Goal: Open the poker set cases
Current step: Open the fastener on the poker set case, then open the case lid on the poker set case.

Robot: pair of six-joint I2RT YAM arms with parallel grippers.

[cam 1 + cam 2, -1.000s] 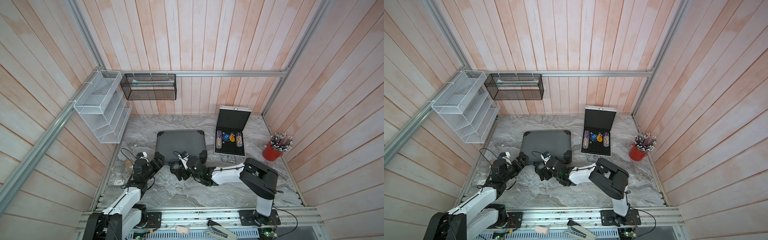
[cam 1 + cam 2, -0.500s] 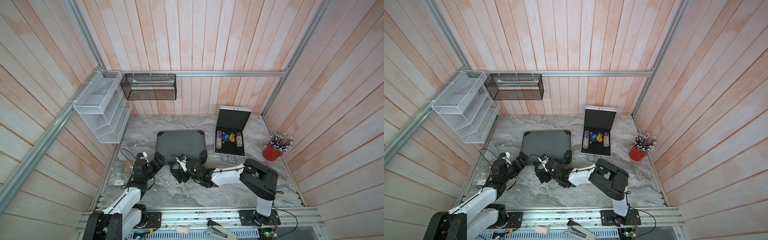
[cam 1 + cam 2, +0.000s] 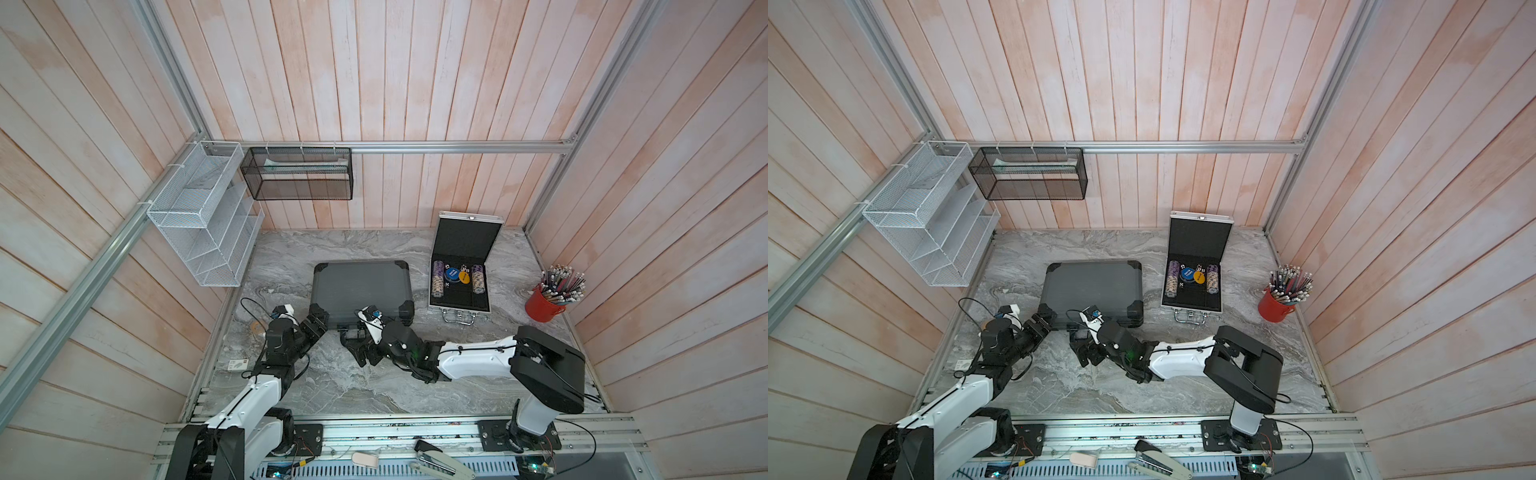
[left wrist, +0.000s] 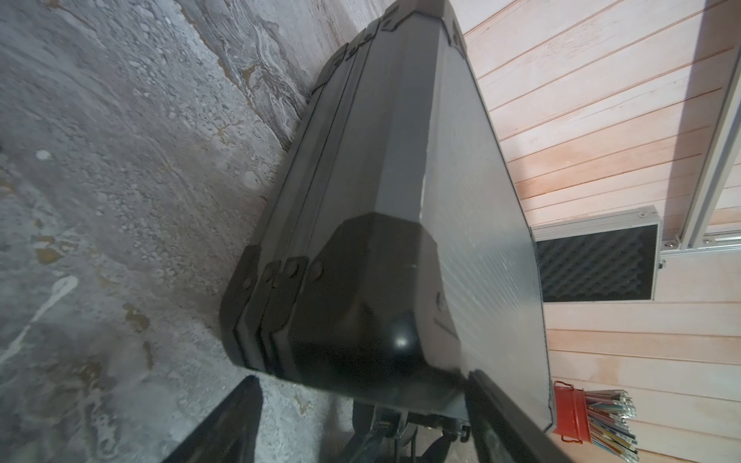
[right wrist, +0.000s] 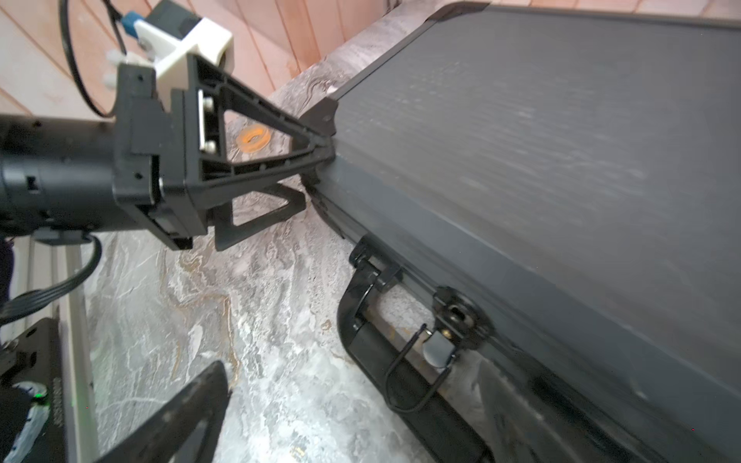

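At mid-bench (image 3: 332, 390) the dark grey case (image 3: 361, 286) lies shut. The silver case (image 3: 461, 286) stands open beside it, chip lettering (image 3: 451, 273) too small to read. The left end effector (image 3: 318, 324) straddles the grey case's corner, jaws wide. The right end effector (image 3: 352, 343) gapes by the handle (image 5: 401, 381). Only the right wrist view shows the latch (image 5: 457, 316).

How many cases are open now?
One of two. Done: the silver case stands open, lid up, with chips showing. In hand: the grey case is still shut. The left gripper straddles its near corner, and the right gripper is open beside its handle. Left: lifting the grey lid.
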